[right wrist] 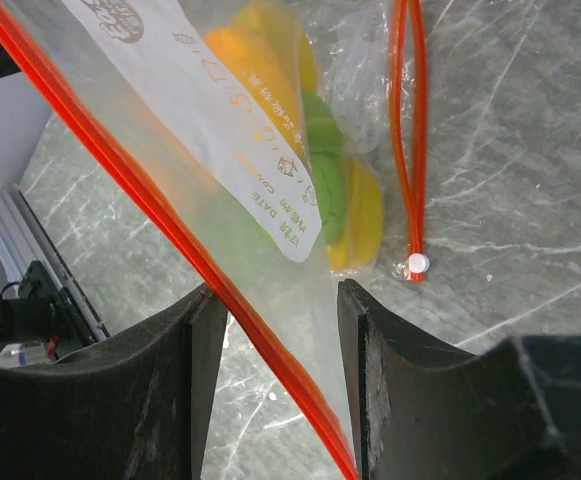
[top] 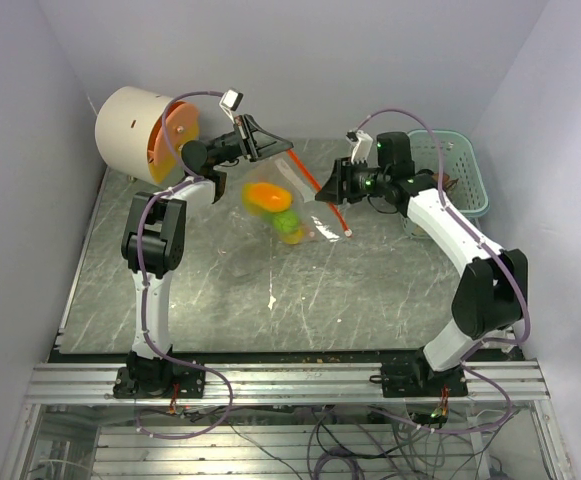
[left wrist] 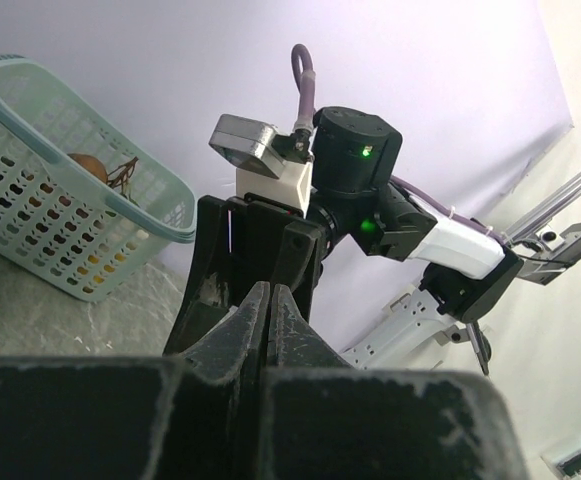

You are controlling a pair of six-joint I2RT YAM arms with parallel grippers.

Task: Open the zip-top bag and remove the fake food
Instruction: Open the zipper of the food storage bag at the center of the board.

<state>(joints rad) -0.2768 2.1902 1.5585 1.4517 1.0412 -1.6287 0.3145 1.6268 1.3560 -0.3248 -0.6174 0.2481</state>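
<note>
Overhead, both arms were stretched away from their bases toward the upper middle of the frame, elbows bent, with the zip-top bag (top: 282, 180) hanging between them above the grey marbled table (top: 220, 300). The left arm rose along the left side and turned its wrist rightward. The left gripper (top: 266, 146) met the bag's upper corner, and its own camera showed the two fingers (left wrist: 255, 310) pressed flat together (no plastic could be made out in the seam, though the corner ended right at the tips). The right arm curved in from the lower right, forearm angled up and leftward, with the right gripper (top: 328, 190) at the bag's right edge. From that wrist, the fingers (right wrist: 205, 350) stood apart, the red-orange zip strip (right wrist: 150, 215) running diagonally through the gap without being clamped. The fake food (top: 268, 197), an orange piece with green and yellow bits below it, sat inside the bag at centre frame, slightly blurred. A pale teal basket (top: 470, 190) stood at the upper right, and a white drum (top: 130, 125) at the upper left.
</note>
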